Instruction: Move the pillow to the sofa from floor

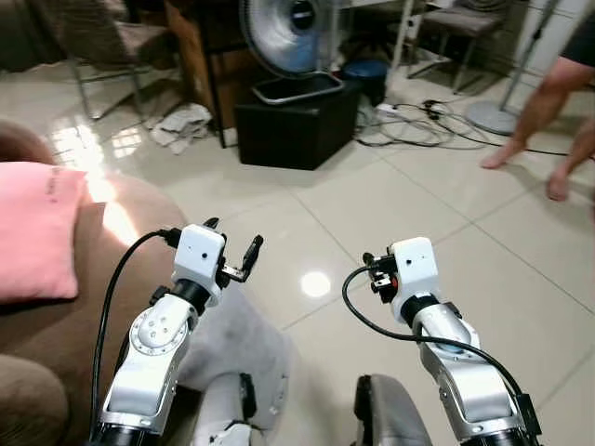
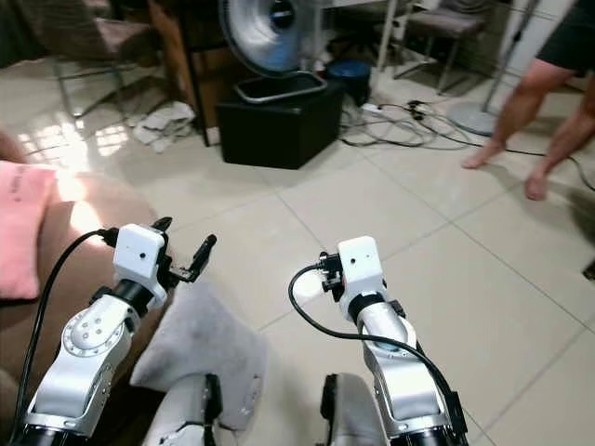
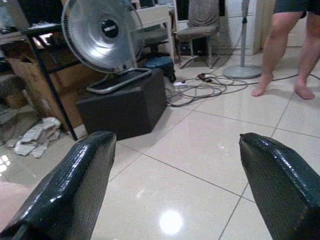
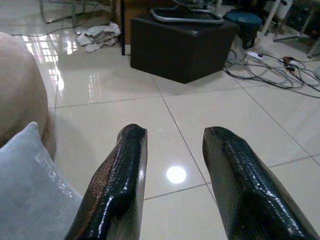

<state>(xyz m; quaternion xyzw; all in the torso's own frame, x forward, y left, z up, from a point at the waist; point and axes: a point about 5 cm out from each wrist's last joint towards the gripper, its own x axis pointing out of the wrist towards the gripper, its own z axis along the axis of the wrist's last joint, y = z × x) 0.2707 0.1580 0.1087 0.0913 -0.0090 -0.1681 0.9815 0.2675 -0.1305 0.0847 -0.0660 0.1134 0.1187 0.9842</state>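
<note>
A grey pillow lies on the tiled floor against the foot of the brown sofa, just below my left arm; its corner also appears as the grey pillow in the right wrist view. A pink pillow rests on the sofa seat at the left. My left gripper hovers above the grey pillow, open wide, with nothing between its fingers. My right gripper is held over bare floor to the right of the pillow, open with a narrow gap between its fingers, holding nothing.
A black box with a round fan on it stands ahead. Cables trail across the floor at the right. A person's bare legs stand at the far right. A crumpled cloth lies near a chair.
</note>
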